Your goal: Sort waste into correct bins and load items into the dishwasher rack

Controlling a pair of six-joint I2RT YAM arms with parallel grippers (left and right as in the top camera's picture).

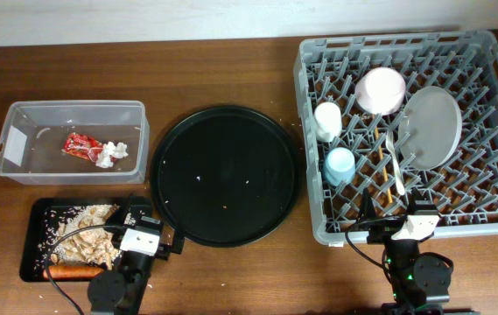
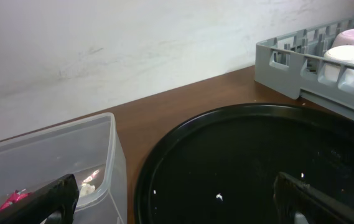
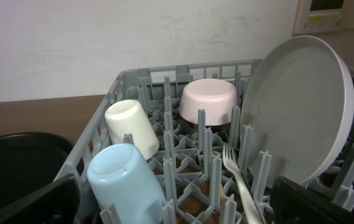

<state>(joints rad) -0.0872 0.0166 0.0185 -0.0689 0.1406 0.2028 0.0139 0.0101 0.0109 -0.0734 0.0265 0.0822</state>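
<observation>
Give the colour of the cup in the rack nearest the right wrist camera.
Pale blue; the cup shows best in the right wrist view.

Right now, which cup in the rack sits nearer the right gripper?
The blue cup; the cream-white cup stands behind it, farther away.

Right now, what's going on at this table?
Nothing is being handled. The left gripper and right gripper are both open and empty at the near table edge. The rack holds the blue cup, white cup, bowl, plate and a fork. The wrapper and tissue lie in the clear tub. The noodle scraps and carrot lie in the small black tray. Sorting looks done.
</observation>
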